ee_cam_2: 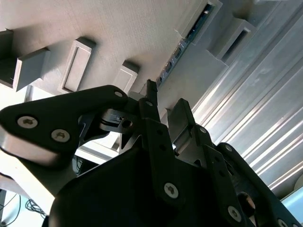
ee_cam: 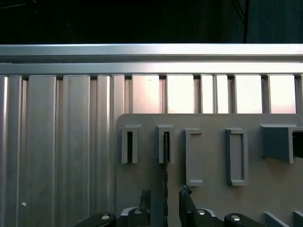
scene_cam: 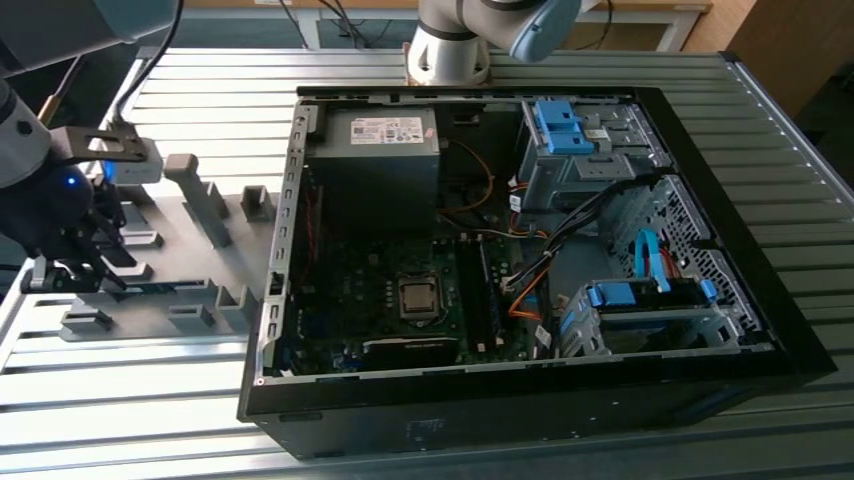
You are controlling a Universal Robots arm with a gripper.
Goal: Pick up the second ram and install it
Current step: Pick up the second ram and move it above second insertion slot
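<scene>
The second ram (ee_cam: pixel 165 176) stands on edge in a slotted grey block (ee_cam: pixel 165 144) of the grey holder plate (ee_cam: pixel 213 198). In the first wrist view my gripper (ee_cam: pixel 165 204) is open, one fingertip on each side of the thin board with a gap to both. The second wrist view shows the ram (ee_cam_2: pixel 176 53) as a dark green strip running away from the fingertips (ee_cam_2: pixel 151 97) along the plate. In the exterior view my gripper (scene_cam: pixel 70 268) hangs low over the holder plate (scene_cam: pixel 200 255), at that view's left, beside the open computer case (scene_cam: pixel 534 380).
Several grey upright blocks (scene_cam: pixel 204 200) and slotted holders (ee_cam: pixel 236 156) stand on the plate close around my gripper. The case holds a motherboard (scene_cam: pixel 400 290), power supply (scene_cam: pixel 380 150), blue drive cages (scene_cam: pixel 641 305) and loose cables (scene_cam: pixel 534 270). A ribbed metal table (scene_cam: pixel 134 390) lies under everything.
</scene>
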